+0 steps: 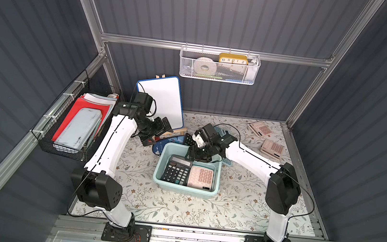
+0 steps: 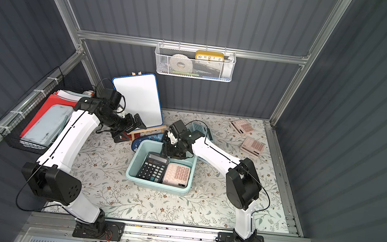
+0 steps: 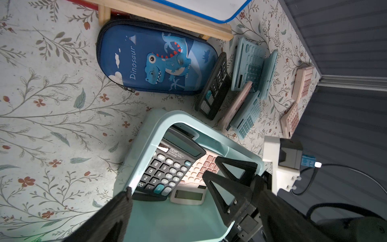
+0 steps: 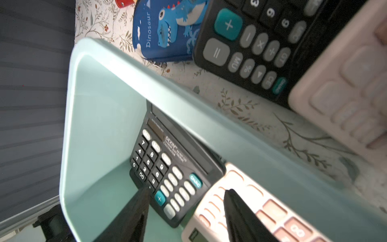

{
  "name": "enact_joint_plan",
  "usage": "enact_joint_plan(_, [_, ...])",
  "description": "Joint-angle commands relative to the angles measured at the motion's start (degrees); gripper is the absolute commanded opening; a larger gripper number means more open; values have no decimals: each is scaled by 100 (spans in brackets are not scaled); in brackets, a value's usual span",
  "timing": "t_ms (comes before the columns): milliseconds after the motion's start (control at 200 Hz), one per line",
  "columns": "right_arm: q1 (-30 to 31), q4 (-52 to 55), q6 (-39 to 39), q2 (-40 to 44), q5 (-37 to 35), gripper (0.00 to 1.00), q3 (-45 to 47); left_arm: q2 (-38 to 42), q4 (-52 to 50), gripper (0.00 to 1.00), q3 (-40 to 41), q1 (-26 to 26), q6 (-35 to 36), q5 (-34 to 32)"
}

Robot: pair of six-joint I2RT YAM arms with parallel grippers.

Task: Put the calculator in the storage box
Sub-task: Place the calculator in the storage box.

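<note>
Calculator: the pale pink flat plastic calculator (image 1: 200, 177) lies face up inside the storage box, in its right half. It sits just beside a black plastic desk calculator (image 1: 177, 170).
Storage box: the pale mint-teal rectangular plastic tub (image 1: 183, 191) stands mid-bench on the floral-print bench cover (image 1: 176, 210).
Long axis: it runs from the box's far wall to its near wall, display at the near end, parallel to the black one.
Right gripper (image 1: 197, 156): it hangs over the box's far side, near the middle, just above the pink calculator's far end. The jaws are partly spread with nothing clamped between them.
Left gripper (image 1: 158, 133): it sits off the box's far left corner, jaws spread wide and empty.
Nearer arm: the right.
Judgement: the placing looks done. The right arm probably needs a straight lift clear of the far rim, since a sideways pull could catch the wall.
</note>
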State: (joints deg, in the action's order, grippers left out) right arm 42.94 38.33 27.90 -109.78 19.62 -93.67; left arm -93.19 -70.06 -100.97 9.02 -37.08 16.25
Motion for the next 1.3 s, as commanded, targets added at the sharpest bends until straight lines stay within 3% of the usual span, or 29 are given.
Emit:
enact_joint_plan(0, [-15, 514, -325, 375, 294, 62, 245, -118, -261, 99, 83, -31, 163, 23])
enact_joint_plan(350, [98, 793, -861, 240, 954, 61, 526, -173, -183, 99, 313, -31, 184, 220])
enact_joint_plan(931, [505, 926, -1144, -954, 1408, 61, -474, -125, -61, 99, 600, -32, 185, 342])
enact_joint_plan(1136, [531, 1067, -1233, -1012, 1338, 60, -669, -113, -51, 99, 579, -35, 173, 339])
enact_joint_plan(1291, [488, 1150, -1237, -591, 1037, 61, -545, -86, -117, 99, 376, -31, 157, 216])
